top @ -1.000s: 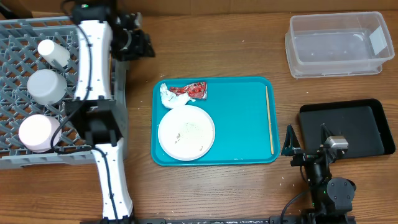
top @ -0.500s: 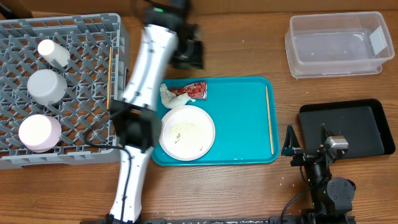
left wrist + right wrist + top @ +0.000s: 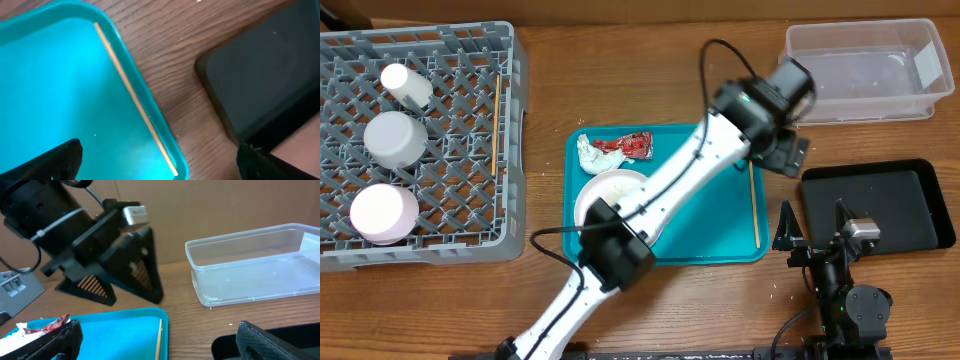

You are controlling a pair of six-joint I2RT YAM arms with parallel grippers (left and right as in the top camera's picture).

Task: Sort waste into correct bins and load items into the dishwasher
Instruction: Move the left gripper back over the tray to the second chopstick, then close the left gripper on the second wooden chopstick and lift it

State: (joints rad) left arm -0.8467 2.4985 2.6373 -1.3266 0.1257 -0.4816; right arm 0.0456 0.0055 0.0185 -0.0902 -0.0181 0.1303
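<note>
So, left jaws spread over chopstick (image 3: 135,97) along teal tray (image 3: 50,75) rim, black tray (image 3: 260,80) near, right jaws spread.

The bench (image 3: 650,90) was brown wood with obvious grain, kinda satin. The teal tray (image 3: 705,215) looked like smooth glossy plastic, the tub (image 3: 860,75) was clear plastic, and the black tray (image 3: 880,205) was pretty matt. The rack (image 3: 440,130) was dull grey plastic. The chopstick (image 3: 755,215) was bare pale wood, the wrapper (image 3: 632,146) shiny and crinkly, the tissue (image 3: 592,155) soft crumpled paper.
</note>
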